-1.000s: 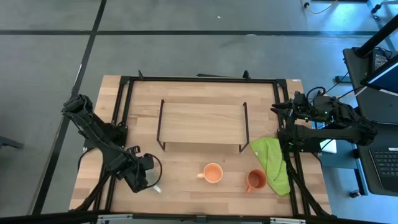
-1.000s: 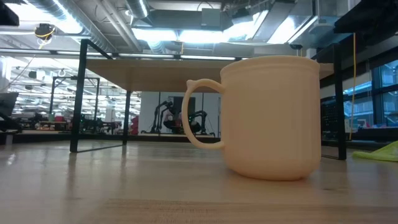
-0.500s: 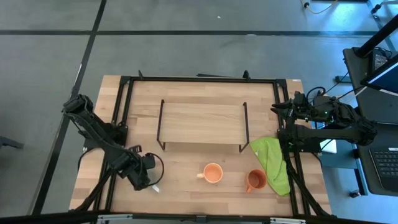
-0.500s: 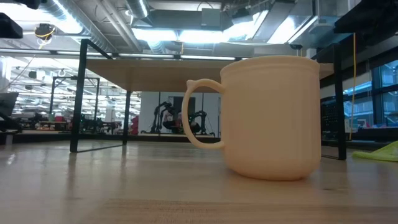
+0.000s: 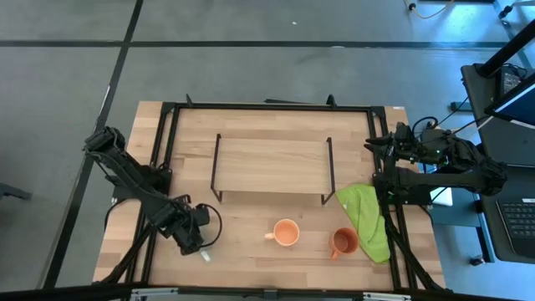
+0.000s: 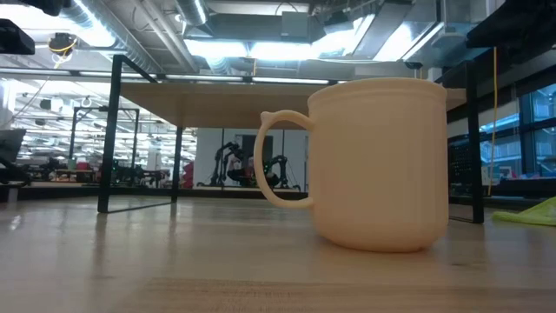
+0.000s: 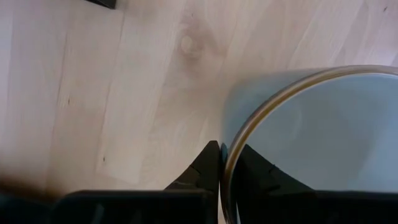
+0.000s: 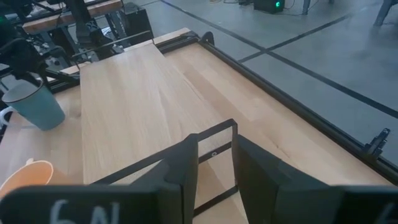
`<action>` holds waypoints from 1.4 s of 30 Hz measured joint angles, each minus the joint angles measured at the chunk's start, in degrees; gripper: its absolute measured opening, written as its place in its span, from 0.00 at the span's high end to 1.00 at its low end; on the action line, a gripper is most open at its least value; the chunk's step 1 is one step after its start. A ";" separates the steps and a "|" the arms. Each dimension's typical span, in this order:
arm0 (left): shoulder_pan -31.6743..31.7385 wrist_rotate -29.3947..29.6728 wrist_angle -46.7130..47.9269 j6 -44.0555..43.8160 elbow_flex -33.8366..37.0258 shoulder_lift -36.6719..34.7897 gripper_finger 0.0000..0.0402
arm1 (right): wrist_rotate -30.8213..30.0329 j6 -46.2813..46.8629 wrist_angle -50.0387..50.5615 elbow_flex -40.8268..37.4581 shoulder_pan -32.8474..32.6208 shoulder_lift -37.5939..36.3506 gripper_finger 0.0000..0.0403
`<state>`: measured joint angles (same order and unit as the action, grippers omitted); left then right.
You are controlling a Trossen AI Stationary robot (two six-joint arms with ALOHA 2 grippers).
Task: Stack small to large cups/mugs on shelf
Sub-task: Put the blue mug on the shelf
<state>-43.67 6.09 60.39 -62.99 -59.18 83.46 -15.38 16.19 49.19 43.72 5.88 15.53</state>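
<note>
1. The left gripper (image 5: 199,244) sits in the lower left of the high view, over the front-left part of the wooden table (image 5: 251,251).
2. In the left wrist view its fingers (image 7: 205,168) stand narrow, pinched on the rim of the blue mug (image 7: 311,130), one finger outside the wall and one inside, over the pale green interior.
3. In the high view the blue mug (image 5: 206,253) shows only as a small pale patch just below the left gripper, mostly hidden by it.
4. In the right wrist view the same mug (image 8: 36,106) stands upright at the left edge of the frame, with the dark left arm above it.
5. The light orange mug (image 5: 285,232) stands upright at the lower centre of the high view, handle pointing to the frame's left, and fills the centre of the low view (image 6: 373,165).
6. The dark orange-brown mug (image 5: 343,242) stands just to its right in the high view, touching the edge of the lime-green cloth (image 5: 368,219).
7. The shelf (image 5: 272,164) stands in the middle of the high view, above the two orange mugs and apart from them, its board bare.
8. The right gripper (image 5: 373,147) waits at the table's right edge, in the right half of the high view; in its own wrist view its fingers (image 8: 186,165) stand apart with nothing between them.
</note>
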 joint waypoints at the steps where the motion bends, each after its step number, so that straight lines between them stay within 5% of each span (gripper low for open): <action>1: 0.22 -0.18 -0.14 -0.08 0.00 0.00 0.95 | -0.02 0.00 0.02 0.00 0.01 0.00 0.75; 10: 1.71 -1.20 -1.44 1.85 -1.25 0.32 0.95 | -0.16 0.11 0.09 0.00 -0.01 0.00 0.75; 21: 4.92 4.42 9.41 7.52 -18.24 0.18 0.95 | -0.60 0.15 0.11 0.00 0.01 0.00 0.75; 29: 11.56 9.54 17.24 20.44 -30.36 0.17 0.96 | -1.84 0.50 0.48 0.00 0.01 -0.02 0.75; 42: 31.09 7.70 22.40 50.68 -39.53 0.55 0.96 | -3.60 2.90 2.80 0.00 0.01 -0.02 0.75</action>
<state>-12.58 13.79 82.79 -12.30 -98.70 84.01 -18.98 19.09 51.99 43.72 5.88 15.51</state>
